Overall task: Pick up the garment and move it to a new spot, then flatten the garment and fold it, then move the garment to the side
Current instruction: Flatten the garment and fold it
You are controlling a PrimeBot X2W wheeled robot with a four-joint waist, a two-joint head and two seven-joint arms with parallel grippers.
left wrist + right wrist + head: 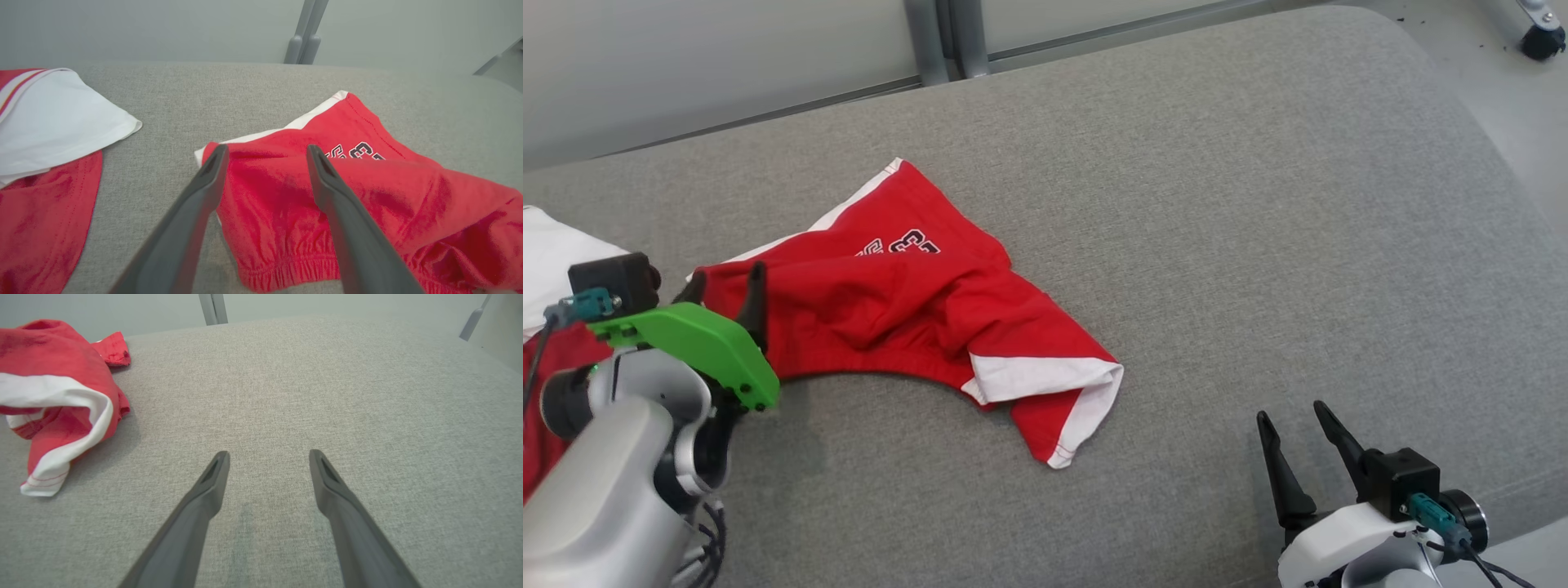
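- Shorts (pixel 890 302) of soft red knit cloth, with white side stripes and white leg hems, lie crumpled on the grey woven upholstered surface (pixel 1258 204). In the head view they sit left of its middle, one part folded over another.
- Handling, as a judgement: light, limp and soft. They will sag and bunch from any single pinch, should not slide much on the rough weave, and nothing about them looks fragile.
- The best holds look to be the gathered elastic waistband (pixel 286 271), thicker and firmer than the rest, and the doubled white hem (pixel 1045 380) of the near leg. A hold at each would let the cloth be drawn flat.
- The left gripper (pixel 725 286) hovers at the waistband end of the shorts. Its fingers are spread wide with red cloth under and between them, and nothing is pinched.
- The right gripper (pixel 1293 416) stands with fingers parted over bare grey surface, well apart from the shorts, holding nothing.
- Writing: black characters (pixel 903 243) edged in white show on the upper leg, cut off by a fold. Too little shows to read a word or number, and no brand tag is visible.
- A second piece of white and red cloth (pixel 53 122) lies at the left edge, apart from the shorts.
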